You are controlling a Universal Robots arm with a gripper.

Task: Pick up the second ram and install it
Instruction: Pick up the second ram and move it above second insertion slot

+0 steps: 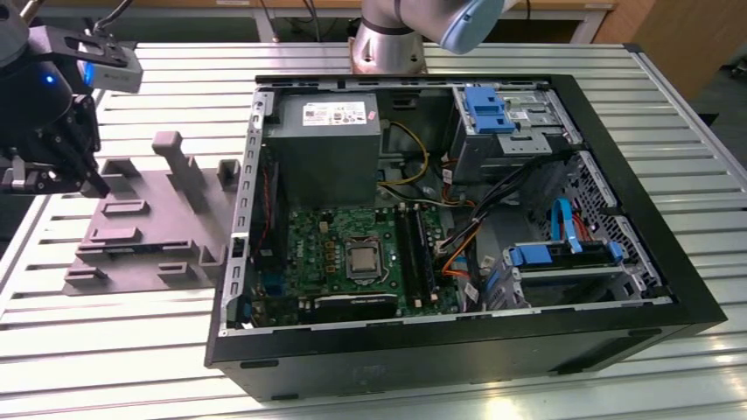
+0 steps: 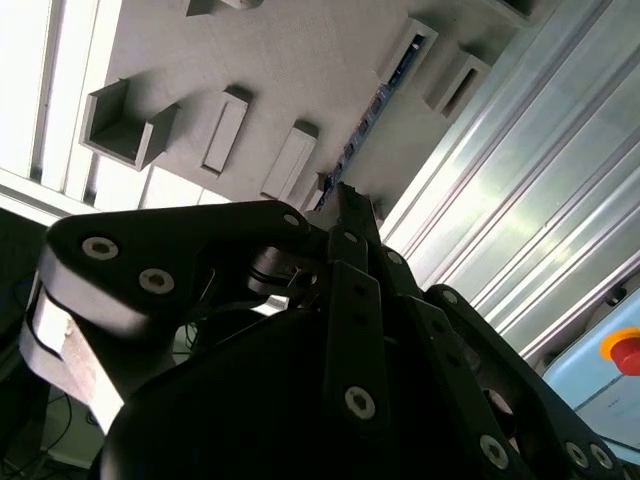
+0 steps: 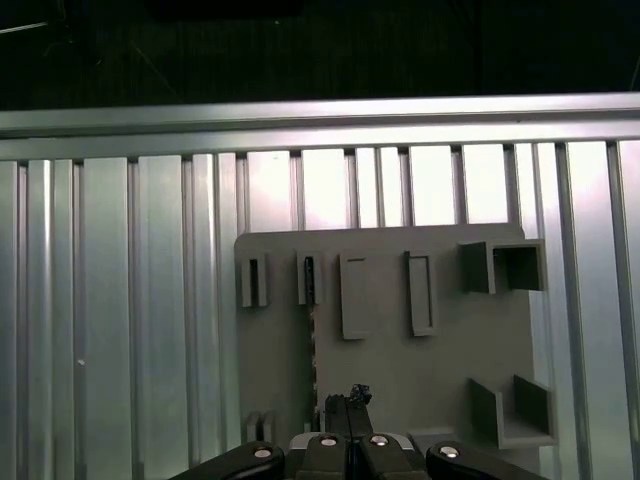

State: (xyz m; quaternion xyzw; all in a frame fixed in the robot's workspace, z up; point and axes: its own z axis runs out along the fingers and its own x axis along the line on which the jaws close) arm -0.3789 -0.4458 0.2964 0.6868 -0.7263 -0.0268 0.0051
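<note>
Currently, hand (image 3: 347,402) hovers over second ram (image 3: 313,345) in grey holder (image 3: 390,370); gripper is closed and empty. We advise centring along its edge.

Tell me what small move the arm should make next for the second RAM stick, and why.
Probably lower slowly toward the second ram. It stands on edge in the grey holder, not yet gripped, and the gripper hovers above the holder, close to the stick's line in both wrist views.
</note>
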